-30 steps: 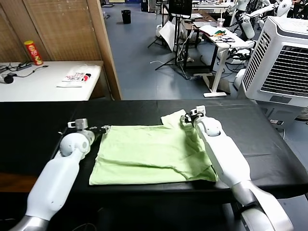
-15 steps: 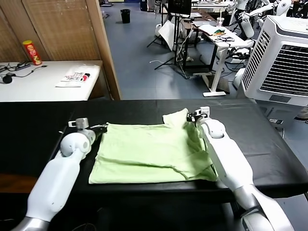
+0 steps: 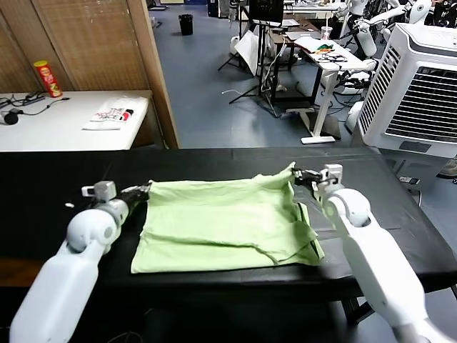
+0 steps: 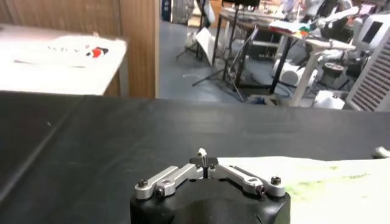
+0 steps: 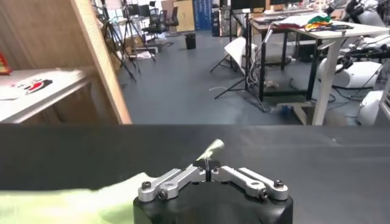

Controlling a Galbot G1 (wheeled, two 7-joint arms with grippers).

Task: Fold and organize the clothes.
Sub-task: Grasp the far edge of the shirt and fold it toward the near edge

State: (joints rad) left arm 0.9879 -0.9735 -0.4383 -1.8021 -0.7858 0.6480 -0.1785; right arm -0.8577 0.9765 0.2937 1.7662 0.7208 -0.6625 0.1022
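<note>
1. Black worktop [image 3: 400, 207] is seen running across the head view, with a workshop floor, desks and stands behind it and a white side table [image 3: 43, 125] beyond its far left.
2. On that side table a white printed packet [image 3: 111, 114] and a red-and-yellow can [image 3: 49, 78] are seen, well apart from each other.
3. The pale green shirt [image 3: 221, 225] is spread on the middle of the worktop, its far edge drawn into a nearly straight line between the two arms, its near right part rumpled into folds.
4. The left gripper [image 3: 141, 191] is placed at the shirt's far left corner; its jaws are pressed together on the shirt, and a small tip of cloth is seen between them in the left wrist view [image 4: 202, 152].
5. The right gripper [image 3: 298, 175] is placed at the shirt's far right corner, where the fabric is lifted into a small peak; its jaws are clamped on that corner, shown as a green tip in the right wrist view [image 5: 212, 148].
</note>
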